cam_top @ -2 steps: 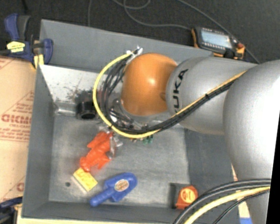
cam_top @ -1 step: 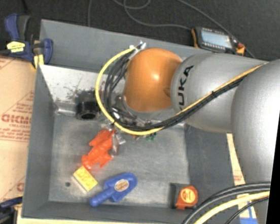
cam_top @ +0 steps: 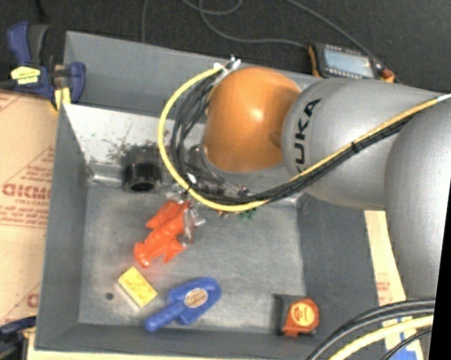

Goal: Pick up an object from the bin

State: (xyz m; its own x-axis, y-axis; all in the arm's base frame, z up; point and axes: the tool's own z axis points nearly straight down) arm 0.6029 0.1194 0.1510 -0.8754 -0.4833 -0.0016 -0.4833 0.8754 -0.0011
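A black cylinder [cam_top: 139,176] sits left of the gripper [cam_top: 191,213]. An orange plastic figure [cam_top: 162,239] lies just below-left of the gripper, its top end right at it. Whether the gripper is apart or together cannot be told. An orange tape measure [cam_top: 300,317] lies well below-right.

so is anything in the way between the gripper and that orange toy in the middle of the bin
Nothing visible is. The gripper is right at the upper end of the orange toy. The black round thing, yellow block and blue toy lie apart from it, none between them.
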